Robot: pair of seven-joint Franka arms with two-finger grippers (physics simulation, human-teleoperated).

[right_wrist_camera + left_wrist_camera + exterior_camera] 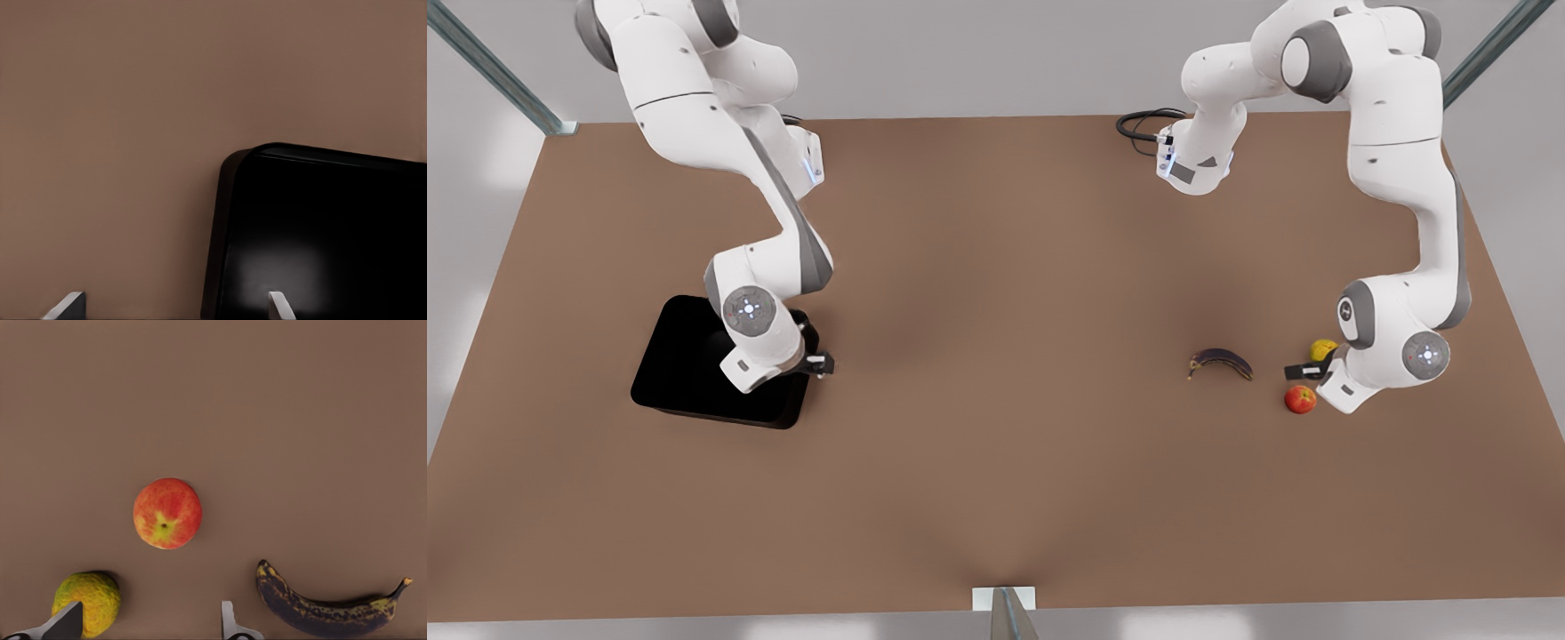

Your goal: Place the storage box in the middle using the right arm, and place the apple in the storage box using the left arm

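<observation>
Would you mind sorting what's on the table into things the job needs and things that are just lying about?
Needed for the job:
- storage box, at the front view's left
- apple, on the table
- right gripper, open over the box's wall
- left gripper, open above the fruit

Just lying about:
- yellow-green fruit
- dark banana

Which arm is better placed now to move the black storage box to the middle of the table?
The right arm. Its end effector hangs open over the storage box wall. The left end effector is open far away, above the apple.
</observation>
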